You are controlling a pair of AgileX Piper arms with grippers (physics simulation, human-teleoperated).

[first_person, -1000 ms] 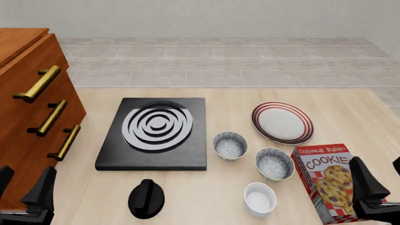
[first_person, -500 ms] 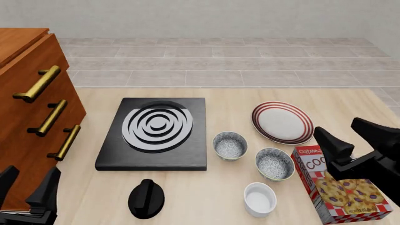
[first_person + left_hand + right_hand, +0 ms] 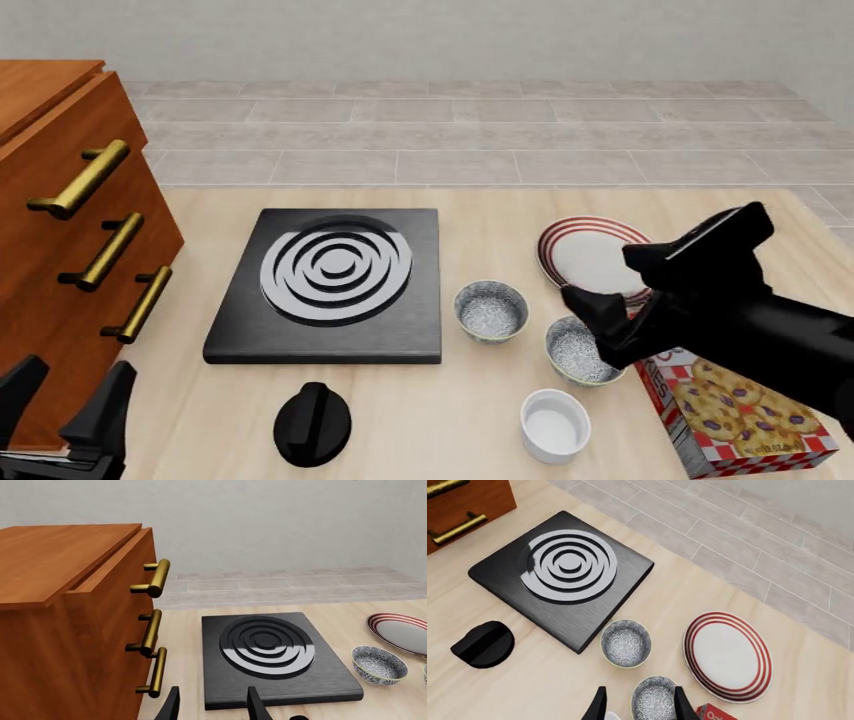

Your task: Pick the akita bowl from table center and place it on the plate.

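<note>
The akita bowl (image 3: 491,310) (image 3: 626,643) (image 3: 379,665) stands upright at table center, just right of the black stove's front corner, and nothing touches it. The plate (image 3: 595,256) (image 3: 727,656) (image 3: 402,632), white with red rings, lies behind and to the right of it. My right gripper (image 3: 611,280) (image 3: 639,707) hangs open and empty in the air to the right of the akita bowl, over a second, darker bowl (image 3: 582,352) (image 3: 654,700); in the front view it hides the plate's near right rim. My left gripper (image 3: 67,388) (image 3: 212,707) is open and empty at the near left, beside the cabinet.
A black stove plate (image 3: 327,285) with a silver ring burner lies left of center, with a black knob (image 3: 312,423) in front of it. A white cup (image 3: 554,424) and a cookie box (image 3: 734,410) sit near right. A wooden drawer cabinet (image 3: 67,250) fills the left side.
My right arm has swung up and leftward from the near right corner, over the cookie box, until its gripper hangs above the darker bowl. The left gripper and the objects stayed put.
</note>
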